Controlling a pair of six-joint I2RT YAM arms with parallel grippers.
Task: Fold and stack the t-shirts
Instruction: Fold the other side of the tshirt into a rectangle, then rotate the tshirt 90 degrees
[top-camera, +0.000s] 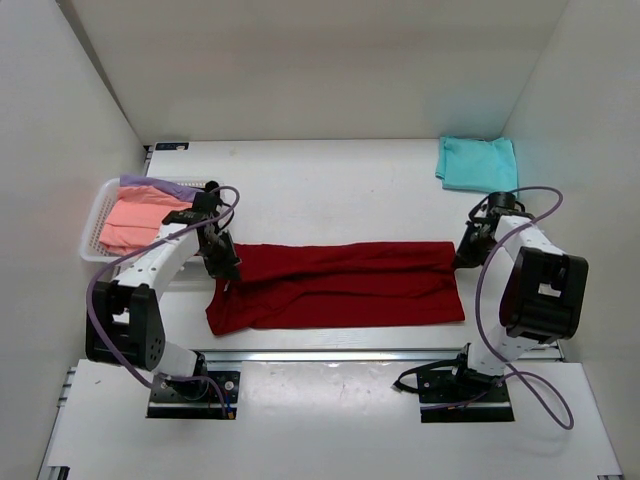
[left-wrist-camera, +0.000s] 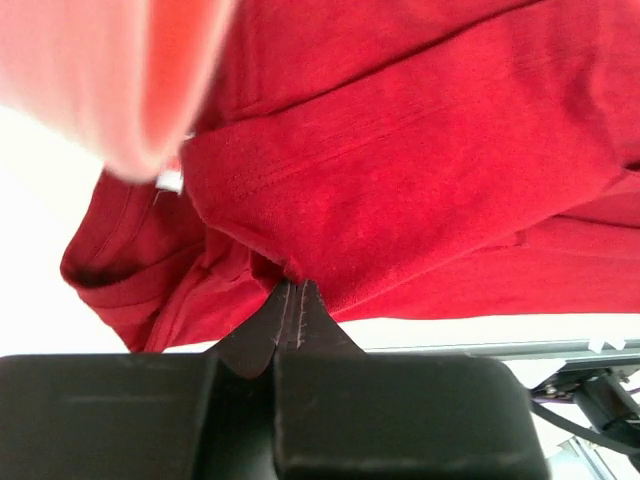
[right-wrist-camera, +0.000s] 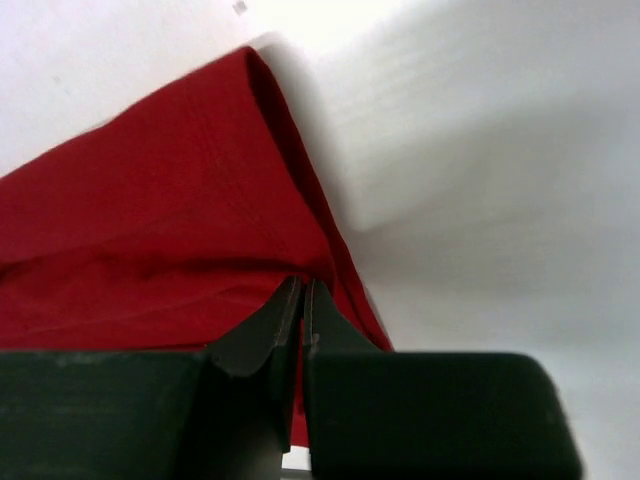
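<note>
A white desk (top-camera: 330, 180) stands between plain white walls (top-camera: 300, 60); the light is bright and even.

lavender shirt (top-camera: 150, 184) mostly hidden under pink shirt (top-camera: 135, 222); unidentifiable pink blur (left-wrist-camera: 110, 70), left wrist view.

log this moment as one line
left claw: shut on dark red t-shirt, left end | right claw: shut on same shirt, right end | shirt: long strip, spread between claws | teal t-shirt: folded, far right
</note>
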